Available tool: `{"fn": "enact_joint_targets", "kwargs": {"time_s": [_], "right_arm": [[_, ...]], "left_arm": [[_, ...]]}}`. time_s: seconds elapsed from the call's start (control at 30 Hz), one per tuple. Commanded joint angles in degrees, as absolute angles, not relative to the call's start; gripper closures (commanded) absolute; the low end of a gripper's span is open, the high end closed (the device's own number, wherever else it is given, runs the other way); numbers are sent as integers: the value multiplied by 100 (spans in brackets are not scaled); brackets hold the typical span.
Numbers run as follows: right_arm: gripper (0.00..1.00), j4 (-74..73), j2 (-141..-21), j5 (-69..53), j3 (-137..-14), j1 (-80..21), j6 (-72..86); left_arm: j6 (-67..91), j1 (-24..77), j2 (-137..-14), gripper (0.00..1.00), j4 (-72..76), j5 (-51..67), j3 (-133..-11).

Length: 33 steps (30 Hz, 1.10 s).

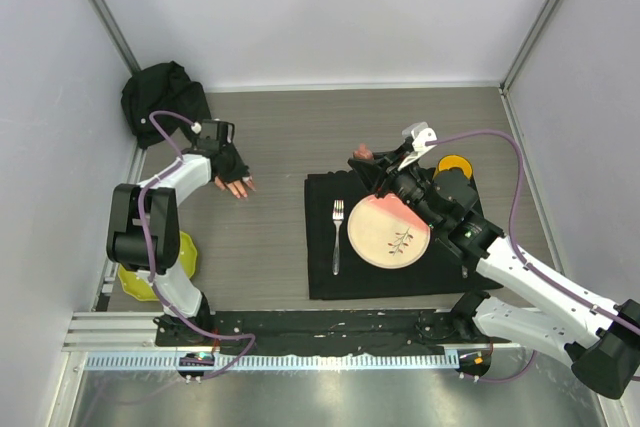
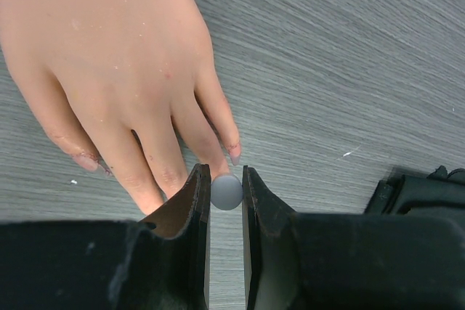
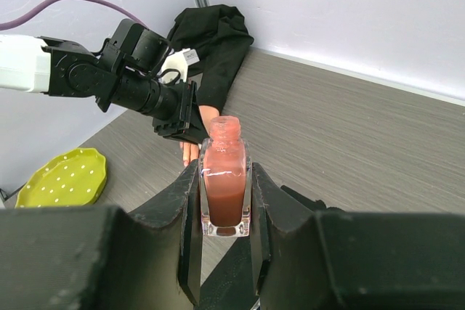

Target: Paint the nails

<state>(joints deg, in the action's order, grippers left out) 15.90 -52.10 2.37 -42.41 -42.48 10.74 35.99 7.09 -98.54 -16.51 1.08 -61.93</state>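
Note:
The pale pink mannequin hand [image 2: 109, 56] lies palm down on the grey wood table, fingers spread; its nails [image 2: 235, 154] look pinkish and glossy. My left gripper [image 2: 226, 179] hovers right over the fingertips, shut on a small round grey cap [image 2: 227, 192]; whatever hangs under the cap is hidden. From above, the hand [image 1: 237, 186] shows just past the left gripper [image 1: 228, 165]. My right gripper [image 3: 225, 172] is shut on an uncapped glass polish bottle [image 3: 225, 186] of pinkish-red liquid, held upright above the black mat.
A black mat [image 1: 325, 282] carries a pink plate [image 1: 388, 230] and a fork [image 1: 337, 235]. An orange-yellow object [image 1: 456, 163] sits at the mat's far right. Black cloth [image 1: 165, 97] is bunched in the back left corner. A yellow-green dish [image 3: 64, 178] lies by the left arm's base.

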Motion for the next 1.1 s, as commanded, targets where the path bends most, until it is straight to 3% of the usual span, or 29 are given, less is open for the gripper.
{"fn": "enact_joint_targets", "kwargs": {"time_s": [0.0,1.07], "right_arm": [[99,1969,-5098,185,-4245,-4210,1116],[99,1969,-5098,97,-4271,-4192,1178]], "left_arm": [[3621,615,-9888,100,-1503,35,-6407],[3700,782,-9809,100,-1520,246,-6293]]}}
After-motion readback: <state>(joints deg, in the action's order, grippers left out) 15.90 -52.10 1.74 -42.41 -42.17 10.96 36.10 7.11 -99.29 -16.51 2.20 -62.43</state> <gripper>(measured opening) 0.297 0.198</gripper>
